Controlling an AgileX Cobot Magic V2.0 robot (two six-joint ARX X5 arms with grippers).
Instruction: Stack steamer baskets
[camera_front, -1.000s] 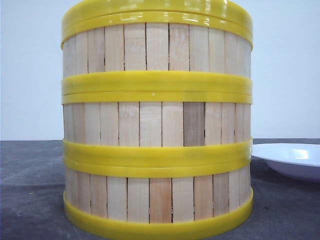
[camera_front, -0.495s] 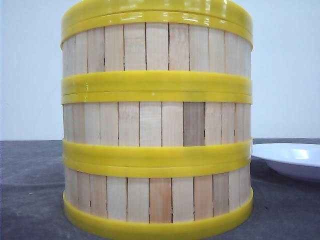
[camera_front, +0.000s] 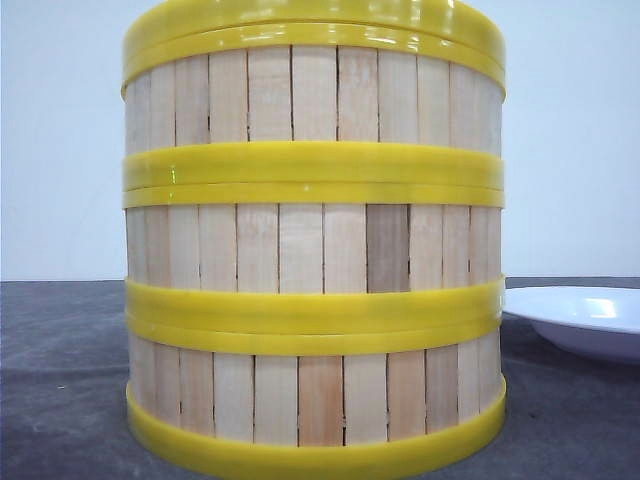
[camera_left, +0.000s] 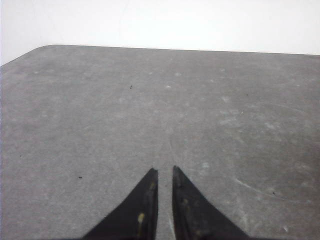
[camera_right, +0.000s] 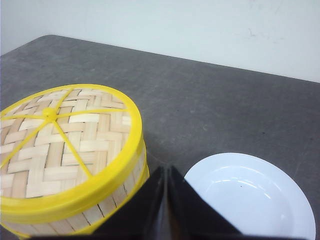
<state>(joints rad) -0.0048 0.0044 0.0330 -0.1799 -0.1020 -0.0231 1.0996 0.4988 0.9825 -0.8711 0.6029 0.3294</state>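
The right gripper (camera_right: 166, 172) is clenched with nothing between its tips, hanging above the gap between the lid (camera_right: 62, 145) and the white plate (camera_right: 250, 195). The left gripper (camera_left: 165, 172) is nearly clenched too (a thin slit shows between the tips), holding nothing over bare grey table (camera_left: 150, 100). The three steamer baskets (camera_front: 314, 250) stand stacked in one straight column on the table, yellow rims meeting, the woven lid seated on top. The plate lies just beside the stack, to its right.
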